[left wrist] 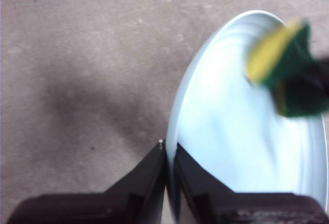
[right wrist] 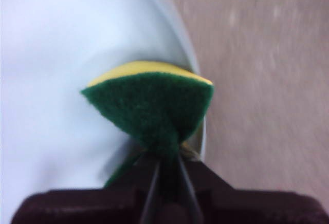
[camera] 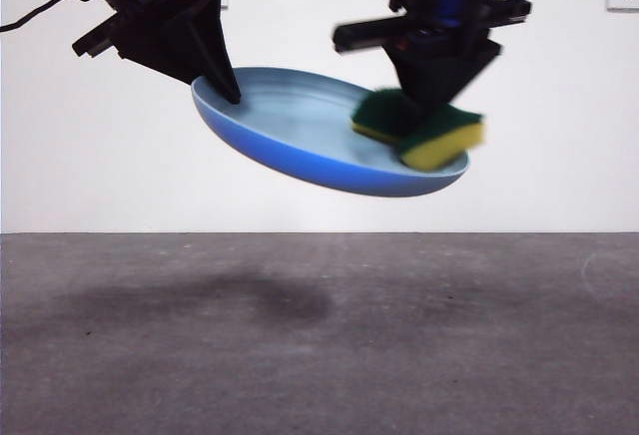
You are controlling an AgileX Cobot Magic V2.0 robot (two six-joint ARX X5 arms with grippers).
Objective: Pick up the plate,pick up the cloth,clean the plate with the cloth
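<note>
Plate (camera: 300, 121) hanging in the air well above the grey table (camera: 319, 355), tilted, its left edge higher than its right, pale inside facing up and darker blue underside facing the front camera; being held at its upper left rim by the left gripper (camera: 222, 81), jaws pinched onto the rim from both sides, one on the inside face and one on the outside, as in the left wrist view (left wrist: 169, 157); arm reaching down from the upper left corner of the front view.

Cloth (camera: 419, 126) being pressed onto the inside of the plate near its lower right edge, green scouring layer uppermost and yellow foam toward the plate; appearing blurred in the front view; being squeezed by the right gripper (camera: 434, 96), jaws clamped tight on the green layer so that the cloth (right wrist: 151, 106) is folding up between them; arm coming down from the top right of centre.

Cloth (left wrist: 285, 70) showing in the left wrist view too, smeared, sitting over the plate's (left wrist: 231, 131) far part.

Soft shadow (camera: 230, 300) lying on the table below the plate; white wall (camera: 100, 176) standing behind.
</note>
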